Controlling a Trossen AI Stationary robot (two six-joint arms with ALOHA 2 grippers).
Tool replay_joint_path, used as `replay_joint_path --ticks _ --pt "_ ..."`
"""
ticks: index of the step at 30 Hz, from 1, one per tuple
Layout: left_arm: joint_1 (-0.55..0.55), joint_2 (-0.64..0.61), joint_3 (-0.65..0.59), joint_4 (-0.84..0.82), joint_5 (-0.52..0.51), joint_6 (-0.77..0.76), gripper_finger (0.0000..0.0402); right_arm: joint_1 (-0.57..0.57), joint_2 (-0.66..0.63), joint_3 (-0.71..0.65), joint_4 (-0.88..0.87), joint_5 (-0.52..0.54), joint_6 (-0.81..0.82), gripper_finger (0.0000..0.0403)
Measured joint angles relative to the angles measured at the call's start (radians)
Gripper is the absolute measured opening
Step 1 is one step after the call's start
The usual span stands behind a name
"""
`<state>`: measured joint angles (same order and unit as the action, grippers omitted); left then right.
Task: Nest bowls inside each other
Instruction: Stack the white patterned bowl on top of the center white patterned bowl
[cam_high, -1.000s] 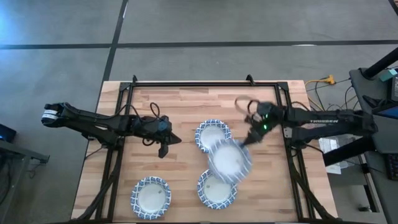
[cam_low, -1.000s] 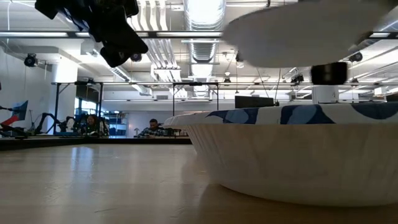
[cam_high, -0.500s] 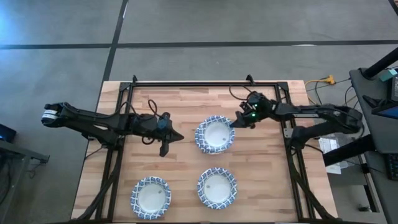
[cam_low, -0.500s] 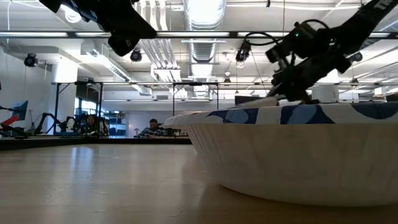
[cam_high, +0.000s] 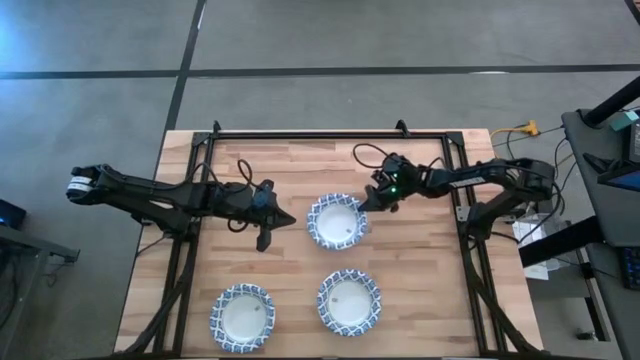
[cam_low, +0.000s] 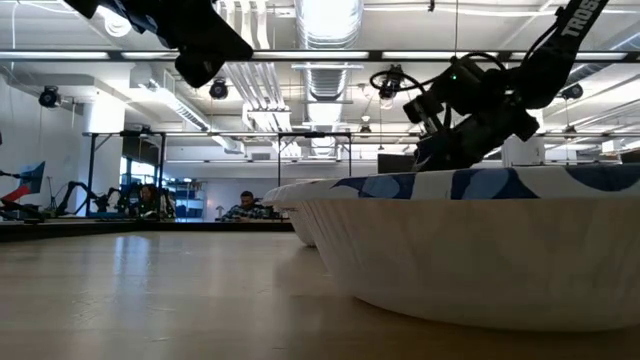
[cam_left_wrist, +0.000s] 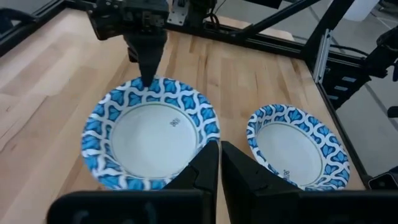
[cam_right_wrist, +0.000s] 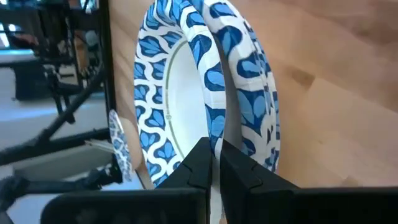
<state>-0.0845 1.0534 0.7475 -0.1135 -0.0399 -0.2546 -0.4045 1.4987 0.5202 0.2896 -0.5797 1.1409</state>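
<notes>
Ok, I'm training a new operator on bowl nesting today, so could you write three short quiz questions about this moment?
1. True or false: the right gripper is at the rim of the centre bowl stack.
2. How many bowl positions show on the table in the high view? A) two B) three C) five
3. Fill in: the left gripper hovers with its fingers ____.

Key: 1 true; 2 B, counting the front-left bowl and front-centre bowl; 3 shut.
</notes>
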Motion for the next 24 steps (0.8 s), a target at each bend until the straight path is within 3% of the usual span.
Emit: replay_joint_path --ticks 13,24 --pt "0.000 -0.001 0.000 -0.001 -0.001 0.008 0.0001 0.027 -0.050 0.019 -0.108 0.053 -0.121 0.0017" --pt "0.000 -0.001 0.000 0.000 0.000 0.006 0.0001 0.027 -0.052 0.024 -0.121 0.053 -0.116 0.0112"
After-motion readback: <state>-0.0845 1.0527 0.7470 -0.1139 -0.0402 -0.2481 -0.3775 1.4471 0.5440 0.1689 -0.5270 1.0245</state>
